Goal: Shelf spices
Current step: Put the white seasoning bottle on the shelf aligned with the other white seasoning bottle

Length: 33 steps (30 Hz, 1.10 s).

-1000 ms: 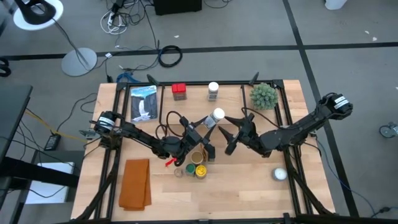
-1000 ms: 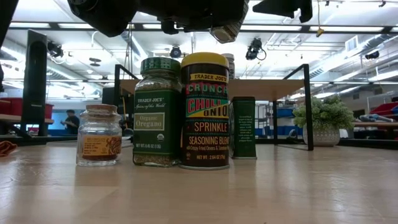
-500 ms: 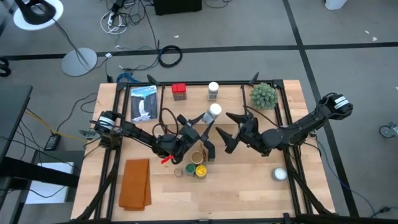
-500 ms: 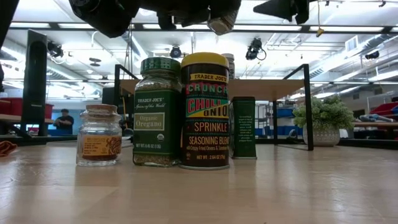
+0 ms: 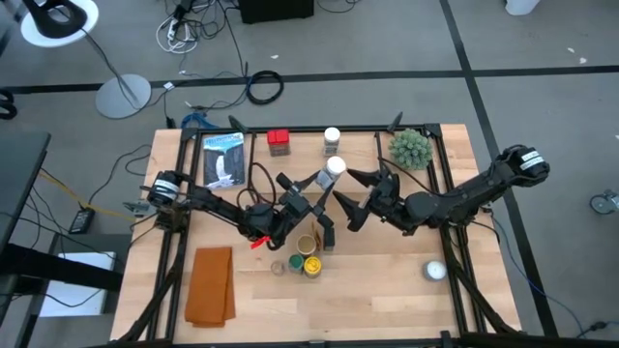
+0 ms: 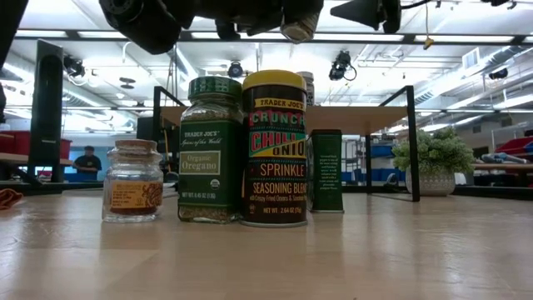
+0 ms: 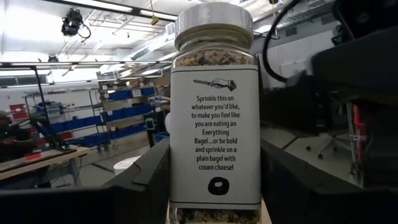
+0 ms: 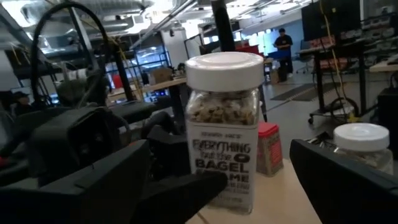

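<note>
My left gripper (image 5: pixel 327 180) holds a clear spice jar (image 5: pixel 334 168) with a white lid in the air, near the shelf's (image 5: pixel 305 162) near edge. The light-wood shelf carries a red square tin (image 5: pixel 279 142) and a white-lidded jar (image 5: pixel 332 140). My right gripper (image 5: pixel 354 199) is open just right of the held jar and faces it; in the right wrist view the jar (image 8: pixel 224 134) stands beyond its spread fingers. Below, a small tan-lidded jar (image 6: pixel 133 181), a green-lidded oregano jar (image 6: pixel 211 150), a yellow-lidded jar (image 6: pixel 274 150) and a dark box (image 6: pixel 326 170) stand on the table. My left gripper pinches the jar's lower body (image 7: pixel 214 186) between its two fingers (image 7: pixel 146 183), one on each side. The jar is lifted clear of the table. It tilts a little, with its white lid (image 7: pixel 214 22) uppermost.
A green spiky plant ball (image 5: pixel 410 148) sits at the table's far right. A blue-and-white package (image 5: pixel 224 159) lies at the far left, an orange cloth (image 5: pixel 210 285) at the near left and a white round object (image 5: pixel 435 271) at the near right. People are in the room beyond.
My left gripper has carried the held jar toward the table's far edge and the shelf, and slightly left. My right gripper has followed in the same direction, staying open beside the jar.
</note>
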Each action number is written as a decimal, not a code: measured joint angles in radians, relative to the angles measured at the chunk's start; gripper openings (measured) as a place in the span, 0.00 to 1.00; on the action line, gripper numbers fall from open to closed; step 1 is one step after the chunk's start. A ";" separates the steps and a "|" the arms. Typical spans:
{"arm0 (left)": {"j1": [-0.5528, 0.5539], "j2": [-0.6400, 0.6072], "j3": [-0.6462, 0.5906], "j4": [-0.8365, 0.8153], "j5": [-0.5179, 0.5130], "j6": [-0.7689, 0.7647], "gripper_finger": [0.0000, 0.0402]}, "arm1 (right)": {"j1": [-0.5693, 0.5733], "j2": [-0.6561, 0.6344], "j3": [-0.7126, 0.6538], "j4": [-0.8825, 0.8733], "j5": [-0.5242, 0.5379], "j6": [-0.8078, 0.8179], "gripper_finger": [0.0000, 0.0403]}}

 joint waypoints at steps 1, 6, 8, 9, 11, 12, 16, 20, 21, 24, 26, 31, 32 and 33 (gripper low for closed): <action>0.004 0.000 0.000 -0.006 0.003 0.000 0.48 | -0.007 0.000 0.000 -0.001 -0.010 -0.008 0.95; 0.028 0.000 0.000 -0.030 -0.001 -0.001 0.48 | -0.043 0.000 0.000 -0.012 -0.029 -0.016 0.92; 0.035 0.000 0.000 -0.026 -0.005 -0.001 0.48 | -0.052 0.000 0.000 -0.007 -0.034 -0.016 0.89; 0.038 0.000 0.000 -0.026 -0.004 -0.001 0.48 | -0.057 0.000 0.000 -0.006 -0.038 -0.016 0.88; 0.044 0.000 0.000 -0.027 -0.005 -0.002 0.48 | -0.063 0.000 0.000 -0.006 -0.050 -0.026 0.85; 0.046 0.000 0.000 -0.027 -0.004 -0.007 0.48 | -0.065 0.000 0.000 -0.005 -0.057 -0.034 0.83; 0.049 0.000 0.000 -0.050 -0.007 -0.054 0.48 | -0.072 0.000 0.000 -0.003 -0.088 -0.026 0.77; 0.038 0.000 0.000 -0.076 -0.019 -0.043 0.48 | -0.067 0.000 0.000 -0.018 -0.100 -0.033 0.74; 0.032 0.000 0.000 -0.077 -0.025 -0.008 0.48 | -0.063 0.000 0.000 -0.021 -0.099 -0.030 0.74; 0.016 -0.002 0.002 -0.067 -0.028 0.099 0.48 | -0.053 -0.014 0.000 -0.023 -0.103 -0.024 0.74; 0.009 -0.003 0.002 -0.058 -0.026 0.124 0.48 | -0.045 -0.020 0.000 -0.023 -0.108 -0.020 0.74; 0.008 -0.003 0.002 -0.073 -0.008 0.130 0.48 | -0.043 -0.022 0.000 -0.033 -0.107 0.033 0.73; 0.008 -0.003 0.002 -0.076 -0.006 0.139 0.48 | -0.043 -0.023 0.000 -0.038 -0.107 0.046 0.73; 0.007 -0.003 0.002 -0.077 -0.006 0.156 0.48 | -0.043 -0.023 0.000 -0.043 -0.106 0.063 0.72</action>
